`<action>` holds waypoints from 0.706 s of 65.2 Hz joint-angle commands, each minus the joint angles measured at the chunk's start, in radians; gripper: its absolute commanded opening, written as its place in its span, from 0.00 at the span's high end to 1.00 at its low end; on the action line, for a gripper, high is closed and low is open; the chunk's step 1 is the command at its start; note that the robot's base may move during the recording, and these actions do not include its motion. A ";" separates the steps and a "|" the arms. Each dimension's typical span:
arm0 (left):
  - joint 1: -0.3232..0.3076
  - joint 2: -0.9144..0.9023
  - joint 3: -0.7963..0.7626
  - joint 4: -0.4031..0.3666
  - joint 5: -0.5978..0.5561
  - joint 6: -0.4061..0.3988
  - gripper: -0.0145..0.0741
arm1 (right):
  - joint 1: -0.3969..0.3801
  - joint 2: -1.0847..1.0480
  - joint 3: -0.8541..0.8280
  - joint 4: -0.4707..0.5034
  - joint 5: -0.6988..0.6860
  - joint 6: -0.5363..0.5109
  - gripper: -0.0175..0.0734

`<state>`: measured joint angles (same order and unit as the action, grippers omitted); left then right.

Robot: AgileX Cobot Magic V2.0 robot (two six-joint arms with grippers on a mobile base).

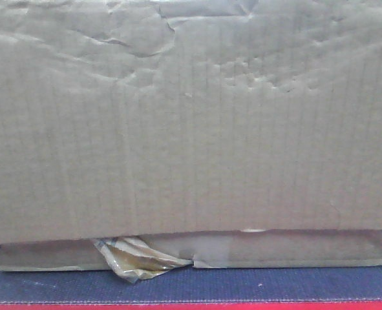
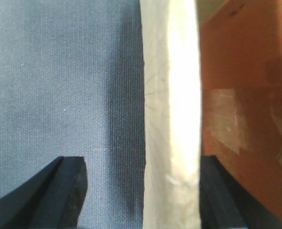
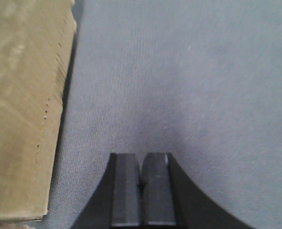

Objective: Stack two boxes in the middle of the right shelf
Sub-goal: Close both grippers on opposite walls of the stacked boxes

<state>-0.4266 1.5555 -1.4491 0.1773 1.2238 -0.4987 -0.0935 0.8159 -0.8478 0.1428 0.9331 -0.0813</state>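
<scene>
Left gripper [image 2: 140, 164] straddles a box wall [image 2: 172, 95], jaws spread, likely to pinch it; right gripper [image 3: 141, 160] clenched empty, box [image 3: 21, 105] at nine o'clock

Grey-blue carpeted platform [image 1: 307, 284] carries the shallow box [image 1: 275, 248], tape curl [image 1: 136, 261] touching carpet.

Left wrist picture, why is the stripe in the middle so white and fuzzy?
Left wrist view: strong light washes out the edge of the brown cardboard box wall, and it sits too near the lens to be sharp; its shadow darkens the blue-grey carpet beside it. Right wrist view: even light, nothing washed out. Front view: dim and soft all over.
</scene>
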 commanded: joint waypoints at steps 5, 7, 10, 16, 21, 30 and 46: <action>0.003 -0.012 -0.007 0.001 -0.003 0.001 0.43 | -0.004 0.148 -0.058 0.062 -0.016 0.004 0.99; 0.003 -0.012 -0.007 0.001 -0.003 0.001 0.43 | -0.004 0.177 -0.077 0.064 -0.006 0.021 0.99; 0.003 -0.012 -0.007 -0.002 -0.003 0.001 0.43 | -0.004 0.222 -0.116 0.064 0.028 0.045 0.98; 0.003 -0.012 -0.007 -0.008 -0.003 0.001 0.43 | -0.003 0.305 -0.209 0.064 0.095 0.081 0.98; 0.003 -0.012 -0.007 -0.008 -0.003 0.001 0.43 | 0.011 0.368 -0.299 0.051 0.127 0.101 0.98; 0.003 -0.012 -0.007 -0.008 -0.003 0.001 0.43 | 0.144 0.461 -0.489 -0.158 0.211 0.255 0.97; 0.003 -0.012 -0.007 -0.010 -0.003 0.001 0.43 | 0.295 0.578 -0.722 -0.157 0.288 0.284 0.95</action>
<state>-0.4266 1.5555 -1.4491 0.1735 1.2238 -0.4987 0.1686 1.3557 -1.4936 -0.0086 1.2064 0.1941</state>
